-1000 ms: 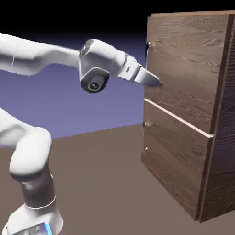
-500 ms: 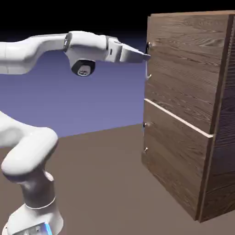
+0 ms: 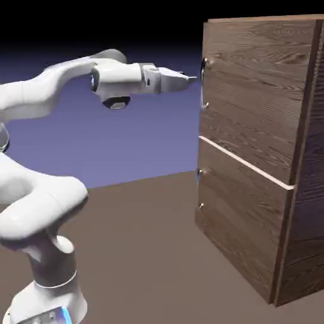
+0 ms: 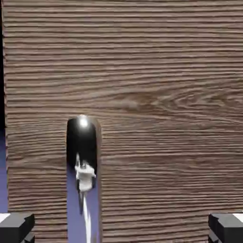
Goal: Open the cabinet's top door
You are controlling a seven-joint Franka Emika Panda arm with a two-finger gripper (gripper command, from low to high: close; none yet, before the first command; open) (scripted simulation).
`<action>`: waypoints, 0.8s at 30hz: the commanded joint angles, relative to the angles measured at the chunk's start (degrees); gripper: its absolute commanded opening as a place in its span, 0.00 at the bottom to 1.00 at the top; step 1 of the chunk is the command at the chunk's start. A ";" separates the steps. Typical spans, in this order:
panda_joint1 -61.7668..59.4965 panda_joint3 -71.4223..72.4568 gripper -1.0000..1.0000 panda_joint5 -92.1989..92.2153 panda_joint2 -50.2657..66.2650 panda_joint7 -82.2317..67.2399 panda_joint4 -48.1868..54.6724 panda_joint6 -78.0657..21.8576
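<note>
The approach appears to be well advanced, but nothing has been opened: the top door (image 3: 256,95) is seen closed, flush with the front of the cabinet (image 3: 247,234), above the pale dividing strip (image 3: 247,163). The cabinet is stood at the exterior view's right, on the brown floor (image 3: 145,253). The end effector (image 3: 195,78) is held just short of the door's handle (image 3: 204,85), with its fingers spread wide and nothing gripped. Still to be done, it is judged, are the alignment on the handle, the closing on it and the pulling of the door outward. The door is faced toward the arm, and its long axis appears to be upright. The handle's long axis is also upright, run near the door's far edge. In the hand view, the handle is seen left of the middle between the two fingertips, nearer the left one.
</note>
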 commanded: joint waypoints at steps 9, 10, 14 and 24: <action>-11.93 5.16 0.00 7.93 -1.09 -3.20 7.72 -3.41; -11.93 5.16 0.00 7.93 -1.09 -3.20 7.72 -3.41; -4.45 -0.42 0.00 10.54 -3.64 -8.07 -0.58 -10.69; 15.20 -18.40 0.00 4.80 -9.23 -16.04 -20.81 -27.90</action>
